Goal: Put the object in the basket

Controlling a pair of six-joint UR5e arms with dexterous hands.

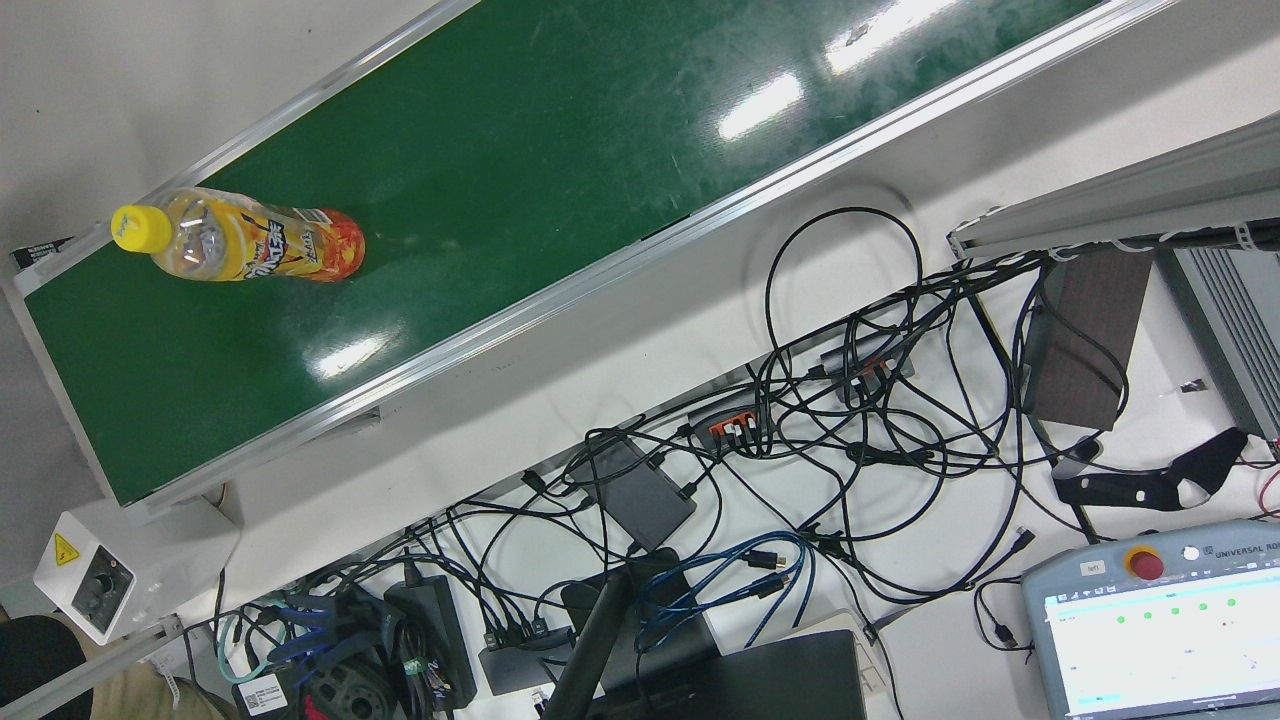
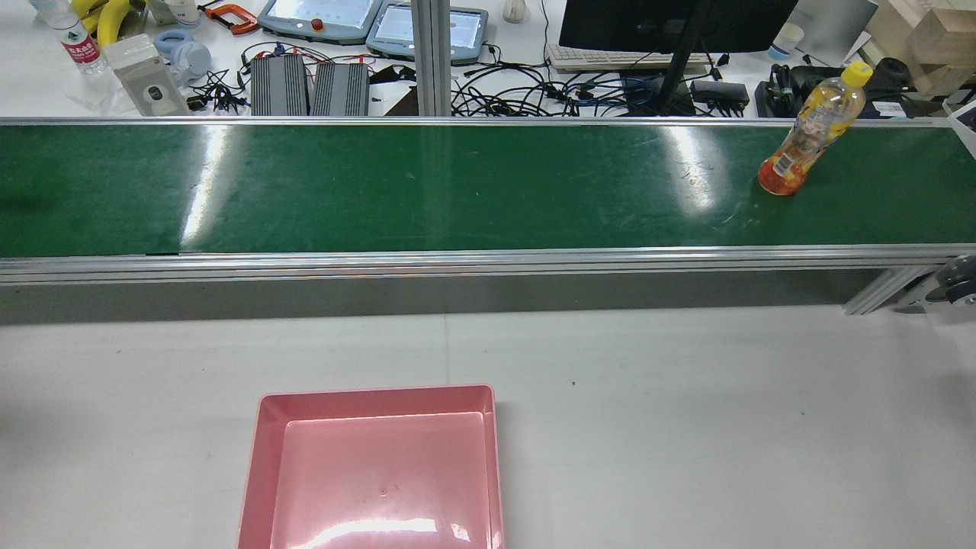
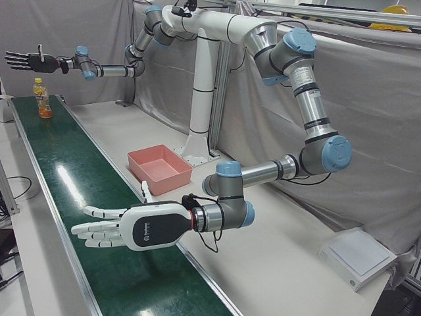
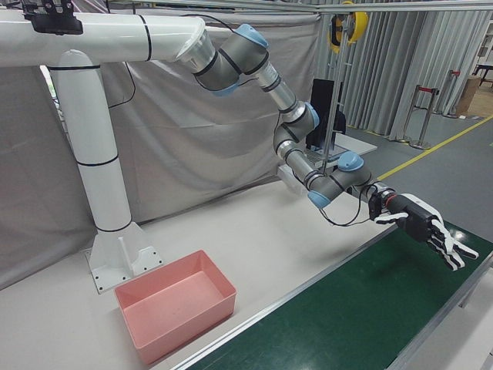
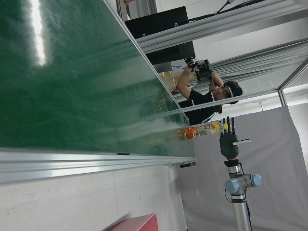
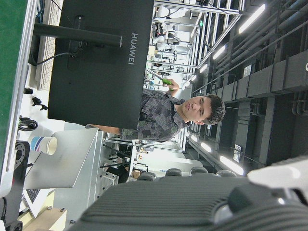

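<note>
Over the left stretch of the long green conveyor belt (image 3: 85, 217), the robot's white-cased left hand (image 3: 125, 227) is held level, with its fingers spread and nothing in its grasp. It is placed well apart from the task's thing, almost a whole belt length away.

Further along, on the white worktop (image 2: 686, 427) beside the belt, the pink rectangular plastic basket (image 2: 377, 396) is seen empty. It is set nearer the robot than the belt, a little left of the middle in the rear view.

At the right end of the belt, the clear plastic drink bottle with a yellow cap (image 2: 812, 130) is found standing upright, so its long axis is vertical. It is placed towards the belt's far edge. It is wrapped in a yellow and orange label, it is reddish orange at the base, and its upper part is seen to be clear.

The dark right hand (image 3: 29, 61) is held near the bottle, at about the height of its cap and apart from it. Its fingers are stretched out and spread, and nothing is held. The bottle therefore lies below and just beside this hand, which is judged much the nearer of the two for a side grasp around the body.
</note>
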